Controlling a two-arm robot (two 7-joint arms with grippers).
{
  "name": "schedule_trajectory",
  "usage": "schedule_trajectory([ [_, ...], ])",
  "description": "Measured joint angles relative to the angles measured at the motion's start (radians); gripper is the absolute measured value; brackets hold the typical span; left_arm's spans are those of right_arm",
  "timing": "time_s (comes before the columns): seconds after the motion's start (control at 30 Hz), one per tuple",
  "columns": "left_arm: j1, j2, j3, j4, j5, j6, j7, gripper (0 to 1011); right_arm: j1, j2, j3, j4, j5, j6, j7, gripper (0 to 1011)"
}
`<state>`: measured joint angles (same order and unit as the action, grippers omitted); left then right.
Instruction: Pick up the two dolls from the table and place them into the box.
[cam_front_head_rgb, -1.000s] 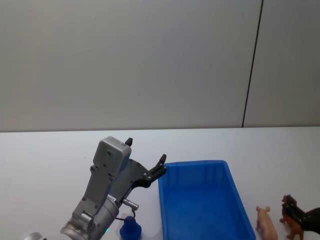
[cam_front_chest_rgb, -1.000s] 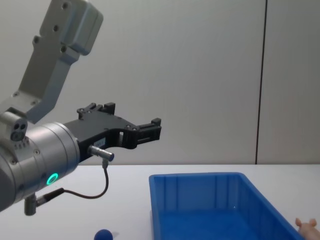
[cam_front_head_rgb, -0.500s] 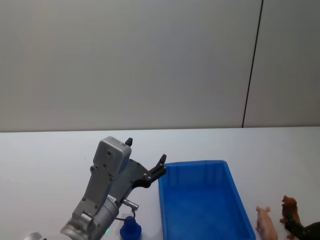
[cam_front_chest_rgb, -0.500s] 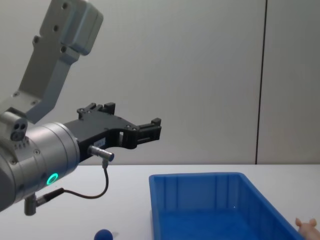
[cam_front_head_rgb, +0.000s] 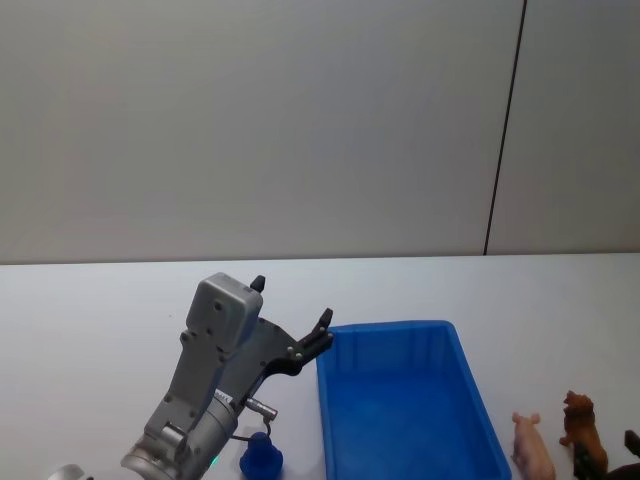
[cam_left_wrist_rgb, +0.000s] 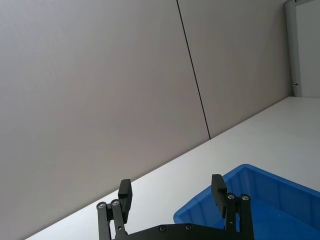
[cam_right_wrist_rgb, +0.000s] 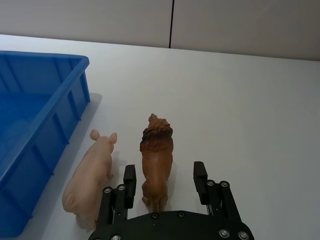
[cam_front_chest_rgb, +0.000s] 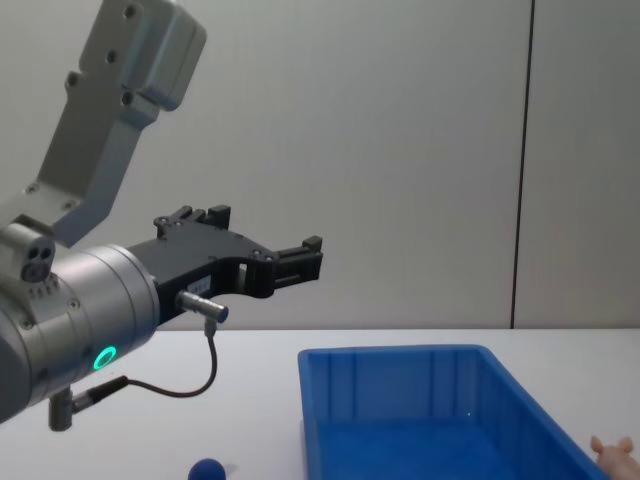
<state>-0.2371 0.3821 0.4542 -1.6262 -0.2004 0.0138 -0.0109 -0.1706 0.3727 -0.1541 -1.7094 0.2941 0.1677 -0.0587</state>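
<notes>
The brown lion doll (cam_right_wrist_rgb: 157, 147) stands on the white table (cam_right_wrist_rgb: 240, 100), with the pink pig doll (cam_right_wrist_rgb: 95, 172) beside it, between the lion and the blue box (cam_right_wrist_rgb: 50, 56). My right gripper (cam_right_wrist_rgb: 165, 182) is open, one finger on each side of the lion's hind end, apart from it. In the head view the lion (cam_front_head_rgb: 578, 418) and pig (cam_front_head_rgb: 532, 448) sit right of the box (cam_front_head_rgb: 390, 328), and the right gripper (cam_front_head_rgb: 610, 455) is at the bottom right corner. My left gripper (cam_front_head_rgb: 292, 300) hangs open and empty above the table, left of the box's far corner.
A small dark blue object (cam_front_head_rgb: 260, 458) lies on the table under the left arm, left of the box. The box's blue floor (cam_front_chest_rgb: 430, 450) is bare. A grey wall with a dark vertical seam (cam_front_head_rgb: 505, 130) stands behind the table.
My right gripper has come down toward the table around the lion, uncovering more of it in the head view. The dolls, the box and the left arm have not moved.
</notes>
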Motion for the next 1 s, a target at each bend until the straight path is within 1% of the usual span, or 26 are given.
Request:
schedule_trajectory([
  [0.07,0.0,0.0,0.0,0.0,0.0,0.0,0.0,1002,0.002,-0.003,-0.001,0.008,-0.002,-0.001,0.005,659],
  [0.13,0.0,0.0,0.0,0.0,0.0,0.0,0.0,1002,0.003,-0.005,-0.002,0.013,-0.003,-0.003,0.009,620],
  [0.17,0.0,0.0,0.0,0.0,0.0,0.0,0.0,1002,0.004,-0.006,-0.002,0.018,-0.005,-0.004,0.012,560],
  [0.23,0.0,0.0,0.0,0.0,0.0,0.0,0.0,1002,0.006,-0.009,-0.003,0.025,-0.007,-0.005,0.018,519],
  [0.33,0.0,0.0,0.0,0.0,0.0,0.0,0.0,1002,0.009,-0.012,-0.004,0.031,-0.009,-0.007,0.023,423],
  [0.37,0.0,0.0,0.0,0.0,0.0,0.0,0.0,1002,0.011,-0.015,-0.005,0.036,-0.012,-0.008,0.026,358],
  [0.47,0.0,0.0,0.0,0.0,0.0,0.0,0.0,1002,0.016,-0.019,-0.007,0.044,-0.016,-0.012,0.033,290],
  [0.5,0.0,0.0,0.0,0.0,0.0,0.0,0.0,1002,0.017,-0.02,-0.007,0.046,-0.017,-0.013,0.034,276],
  [0.8,0.0,0.0,0.0,0.0,0.0,0.0,0.0,1002,0.024,-0.029,-0.009,0.049,-0.028,-0.025,0.043,276],
  [1.0,0.0,0.0,0.0,0.0,0.0,0.0,0.0,1002,0.024,-0.03,-0.007,0.01,-0.041,-0.044,0.045,276],
])
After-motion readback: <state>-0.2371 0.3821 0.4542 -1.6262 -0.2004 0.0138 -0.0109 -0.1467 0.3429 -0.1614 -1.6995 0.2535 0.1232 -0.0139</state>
